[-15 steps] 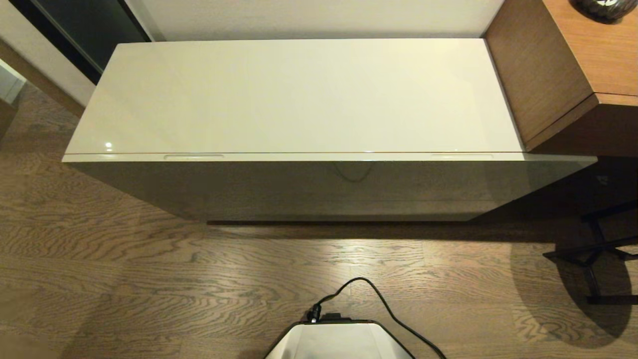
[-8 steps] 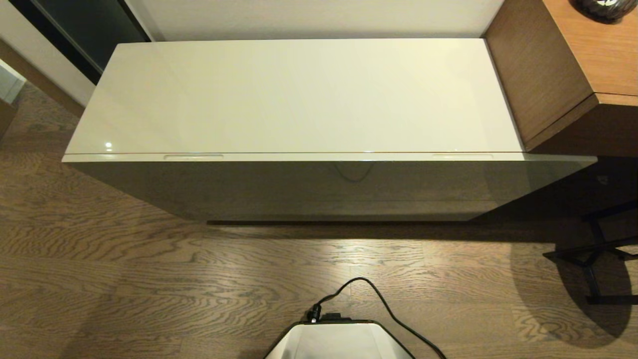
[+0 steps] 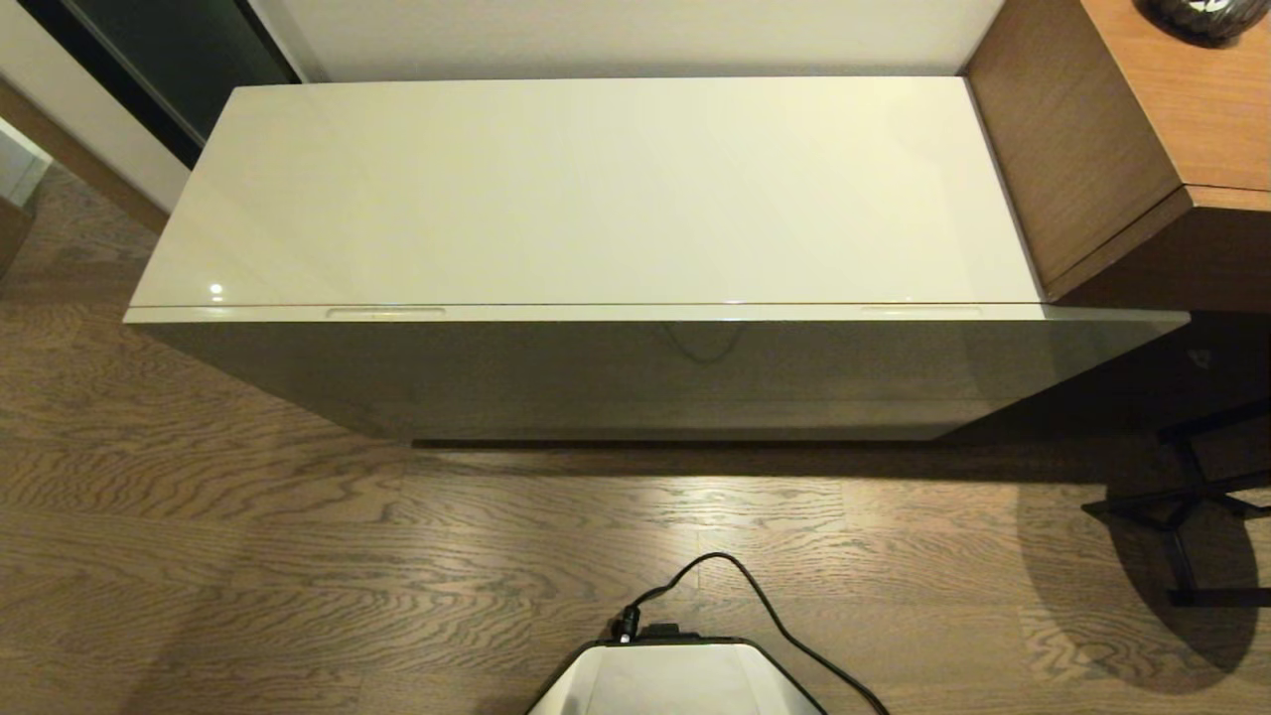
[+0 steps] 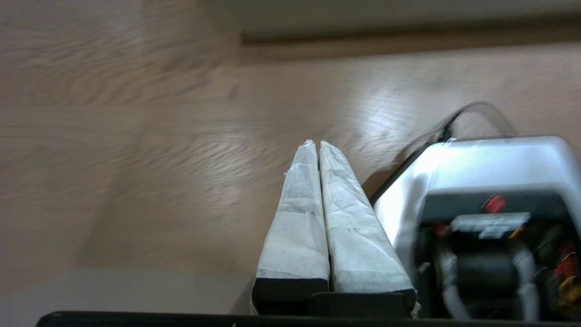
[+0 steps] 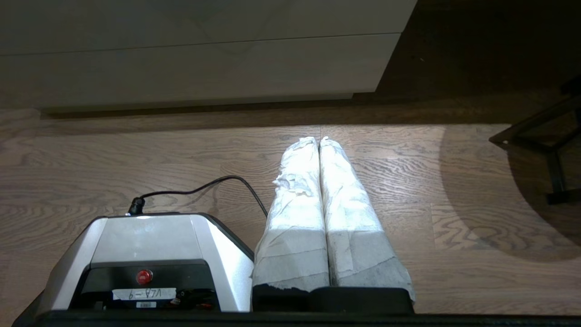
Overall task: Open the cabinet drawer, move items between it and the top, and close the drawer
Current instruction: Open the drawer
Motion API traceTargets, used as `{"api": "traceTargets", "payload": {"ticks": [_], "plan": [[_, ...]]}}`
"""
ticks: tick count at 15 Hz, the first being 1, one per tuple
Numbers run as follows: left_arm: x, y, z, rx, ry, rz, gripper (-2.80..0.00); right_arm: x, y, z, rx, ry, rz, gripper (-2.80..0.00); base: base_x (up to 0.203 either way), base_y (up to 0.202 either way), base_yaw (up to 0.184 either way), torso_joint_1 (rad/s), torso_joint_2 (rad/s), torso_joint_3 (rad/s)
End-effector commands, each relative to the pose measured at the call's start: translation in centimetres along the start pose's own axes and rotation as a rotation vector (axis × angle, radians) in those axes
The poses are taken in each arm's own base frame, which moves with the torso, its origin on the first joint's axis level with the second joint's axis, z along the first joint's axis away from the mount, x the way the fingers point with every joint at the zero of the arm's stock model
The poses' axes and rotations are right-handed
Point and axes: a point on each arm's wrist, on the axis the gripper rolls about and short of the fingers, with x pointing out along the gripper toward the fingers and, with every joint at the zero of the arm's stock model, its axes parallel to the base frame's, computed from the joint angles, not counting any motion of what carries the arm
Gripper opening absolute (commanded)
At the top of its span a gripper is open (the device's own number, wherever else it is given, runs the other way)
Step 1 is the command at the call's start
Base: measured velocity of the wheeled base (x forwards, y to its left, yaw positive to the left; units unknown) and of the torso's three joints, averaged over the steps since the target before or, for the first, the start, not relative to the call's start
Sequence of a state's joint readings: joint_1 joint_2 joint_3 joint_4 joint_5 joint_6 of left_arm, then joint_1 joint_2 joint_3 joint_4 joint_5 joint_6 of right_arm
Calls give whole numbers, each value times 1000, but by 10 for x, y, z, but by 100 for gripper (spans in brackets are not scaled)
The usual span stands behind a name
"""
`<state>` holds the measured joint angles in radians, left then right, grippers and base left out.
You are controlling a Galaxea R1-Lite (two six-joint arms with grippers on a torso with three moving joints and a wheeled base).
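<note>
The cabinet drawer (image 3: 635, 372) is shut; only its cream-white front and the two slim slots (image 3: 385, 312) along its upper edge show. The top (image 3: 596, 189) is a bare glossy cream panel with nothing lying on it. No tissue pack or slippers are in view. Neither arm appears in the head view. My left gripper (image 4: 317, 143) hangs low over the wooden floor beside the robot base (image 4: 490, 168), shut with nothing between its padded fingers. My right gripper (image 5: 319, 140) is also shut and empty, low over the floor, facing the drawer front (image 5: 195, 68).
A brown wooden desk (image 3: 1142, 129) abuts the cabinet's right end. Black metal legs (image 3: 1192, 497) stand on the floor at the right. The robot base (image 3: 675, 680) with a black cable (image 3: 755, 596) sits in front of the cabinet on the wood floor.
</note>
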<state>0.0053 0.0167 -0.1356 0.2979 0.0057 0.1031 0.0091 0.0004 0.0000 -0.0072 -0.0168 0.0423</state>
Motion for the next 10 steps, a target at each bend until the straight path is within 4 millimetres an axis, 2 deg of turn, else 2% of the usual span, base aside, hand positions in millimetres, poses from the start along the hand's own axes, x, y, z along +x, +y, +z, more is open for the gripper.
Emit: {"api": "traceTargets", "payload": {"ticks": [1,3,5,7,10], "plan": [[-7,3,32,23,-36,18,-280,-2,0,-1,1,-25,1,-280,0,0,0,0,0,0],[4,8,78,-1,46,27,-280,-2,0,-1,1,-24,3,-280,0,0,0,0,0,0],[34,13,123,-30,151,25,-280,-2,0,-1,1,-24,1,-280,0,0,0,0,0,0],[78,18,163,-44,247,5,-280,-2,0,-1,1,-24,1,-280,0,0,0,0,0,0],[149,21,202,-55,336,-46,-280,-2,0,-1,1,-24,2,-280,0,0,0,0,0,0]]}}
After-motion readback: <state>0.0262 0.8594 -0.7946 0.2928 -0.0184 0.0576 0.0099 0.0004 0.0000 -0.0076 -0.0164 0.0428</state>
